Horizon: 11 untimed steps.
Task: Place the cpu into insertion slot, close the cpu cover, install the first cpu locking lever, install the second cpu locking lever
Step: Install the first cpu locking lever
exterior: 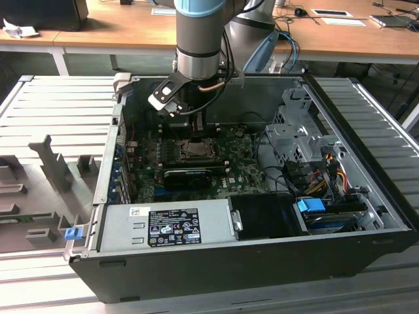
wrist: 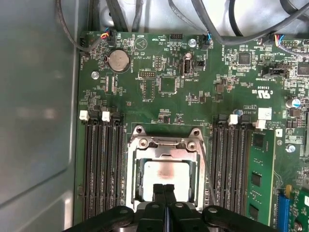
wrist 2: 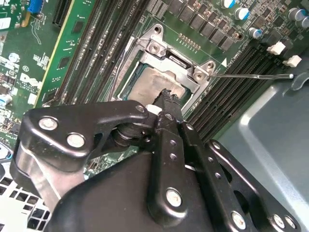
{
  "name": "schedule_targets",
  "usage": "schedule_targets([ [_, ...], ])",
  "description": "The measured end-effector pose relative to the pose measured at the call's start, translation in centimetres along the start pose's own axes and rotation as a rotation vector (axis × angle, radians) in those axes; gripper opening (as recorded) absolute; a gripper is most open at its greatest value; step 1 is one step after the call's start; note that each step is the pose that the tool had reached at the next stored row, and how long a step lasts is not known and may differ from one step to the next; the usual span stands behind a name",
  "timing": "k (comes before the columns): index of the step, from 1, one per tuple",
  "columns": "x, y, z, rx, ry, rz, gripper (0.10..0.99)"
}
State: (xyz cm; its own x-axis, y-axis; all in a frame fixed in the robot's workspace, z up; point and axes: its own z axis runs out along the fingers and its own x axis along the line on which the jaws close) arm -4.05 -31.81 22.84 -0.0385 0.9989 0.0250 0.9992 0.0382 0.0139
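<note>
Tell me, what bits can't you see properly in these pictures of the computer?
- First wrist view: the gripper covers the near edge of the cpu and the cpu cover.
- Second wrist view: the fingertips hide whether they touch the cpu.
- Exterior view: the cpu is too small to make out, and the arm hides part of the motherboard behind it.

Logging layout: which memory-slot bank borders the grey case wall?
The bank across the CPU socket from the green card; the other bank adjoins that card.
</note>
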Motion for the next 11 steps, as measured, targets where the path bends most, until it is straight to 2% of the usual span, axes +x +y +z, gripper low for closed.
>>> schedule_targets([
  [4,0.02,0.0,-0.48,0.0,0.0002,0.0,0.106],
  [8,0.04,0.02,-1.52,0.0,0.0002,0.0,0.106],
  [11,0.08,0.04,-3.08,0.0,0.0001,0.0,0.106],
])
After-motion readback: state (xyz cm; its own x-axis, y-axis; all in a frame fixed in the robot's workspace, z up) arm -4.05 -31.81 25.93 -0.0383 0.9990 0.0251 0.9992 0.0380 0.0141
